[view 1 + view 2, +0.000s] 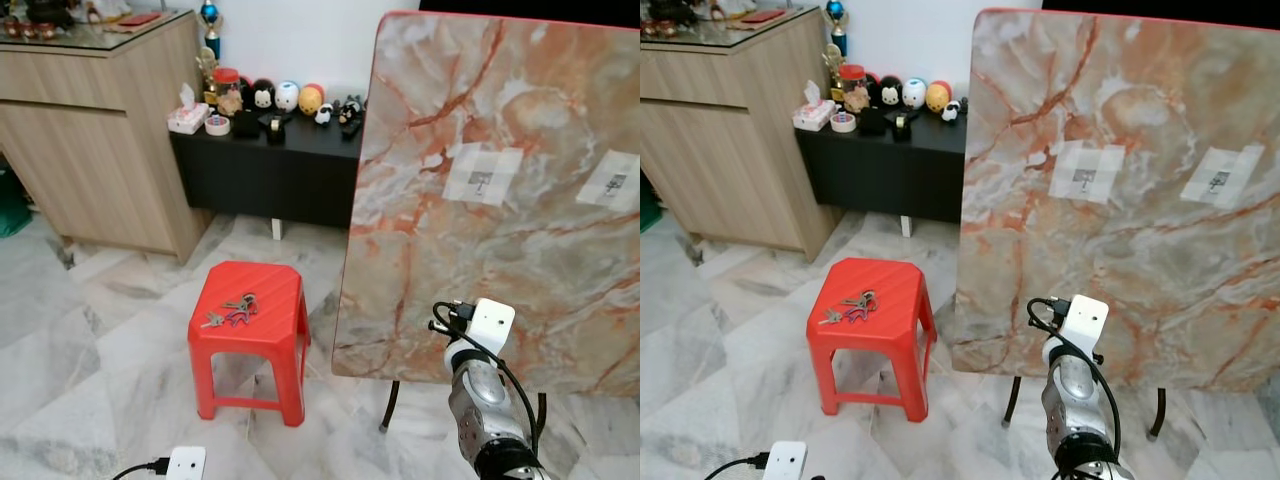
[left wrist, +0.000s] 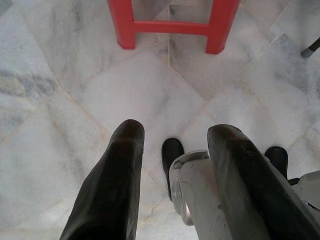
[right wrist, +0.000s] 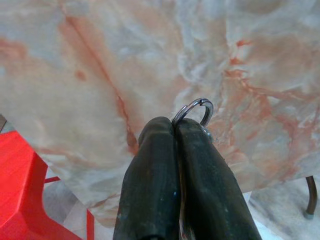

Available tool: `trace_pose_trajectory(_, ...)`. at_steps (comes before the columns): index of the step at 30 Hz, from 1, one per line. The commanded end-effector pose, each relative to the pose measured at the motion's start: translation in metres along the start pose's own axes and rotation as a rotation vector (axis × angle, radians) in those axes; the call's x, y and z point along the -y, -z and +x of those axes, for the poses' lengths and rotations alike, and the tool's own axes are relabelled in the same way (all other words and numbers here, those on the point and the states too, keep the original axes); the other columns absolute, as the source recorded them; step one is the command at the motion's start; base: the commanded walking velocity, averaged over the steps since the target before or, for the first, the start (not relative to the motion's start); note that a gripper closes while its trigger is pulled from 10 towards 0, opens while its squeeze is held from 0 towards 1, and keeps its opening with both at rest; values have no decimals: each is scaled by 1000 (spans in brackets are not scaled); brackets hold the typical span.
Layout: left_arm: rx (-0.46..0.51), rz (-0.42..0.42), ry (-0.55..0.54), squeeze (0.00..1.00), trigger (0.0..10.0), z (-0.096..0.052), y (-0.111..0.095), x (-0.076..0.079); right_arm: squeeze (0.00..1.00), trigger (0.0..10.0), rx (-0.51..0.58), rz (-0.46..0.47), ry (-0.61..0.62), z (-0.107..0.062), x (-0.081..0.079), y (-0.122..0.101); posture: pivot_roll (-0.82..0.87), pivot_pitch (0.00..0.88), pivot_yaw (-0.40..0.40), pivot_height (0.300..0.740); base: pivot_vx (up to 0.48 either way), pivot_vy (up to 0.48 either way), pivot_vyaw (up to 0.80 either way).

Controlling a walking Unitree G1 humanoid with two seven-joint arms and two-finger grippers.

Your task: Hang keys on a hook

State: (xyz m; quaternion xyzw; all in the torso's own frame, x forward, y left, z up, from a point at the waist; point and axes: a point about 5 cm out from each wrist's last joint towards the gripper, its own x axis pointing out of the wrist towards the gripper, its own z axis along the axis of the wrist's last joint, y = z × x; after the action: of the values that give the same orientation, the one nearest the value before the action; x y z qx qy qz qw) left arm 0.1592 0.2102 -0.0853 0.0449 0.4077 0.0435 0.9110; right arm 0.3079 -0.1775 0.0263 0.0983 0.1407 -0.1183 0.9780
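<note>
Two black fingers of the right gripper (image 3: 175, 125) pinch a key ring (image 3: 196, 109) before the marble board (image 1: 500, 190) (left gripper (image 2: 175, 145) idle, parted), so holding the ring level should help it reach a hook (image 1: 482, 180).

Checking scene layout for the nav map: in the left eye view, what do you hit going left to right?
Light wooden cabinet → low black shelf carrying small toy figurines → red plastic stool holding a bunch of keys → upright orange-veined marble tabletop, with the right hand's silver arm below it.
</note>
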Motion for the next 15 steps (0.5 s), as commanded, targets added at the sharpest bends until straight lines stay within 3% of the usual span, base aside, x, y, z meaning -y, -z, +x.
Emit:
trace_pose_trajectory(1,-7,-1,4,0,10000,0,1,1,0,10000,25,3,0,3,-1,-8,85,0,-89,740,0,0,0)
trace_pose_trajectory(15,-13,-14,6,0,10000,0,2,2,0,10000,28,2,-2,2,-2,-8,85,0,-90,740,0,0,0)
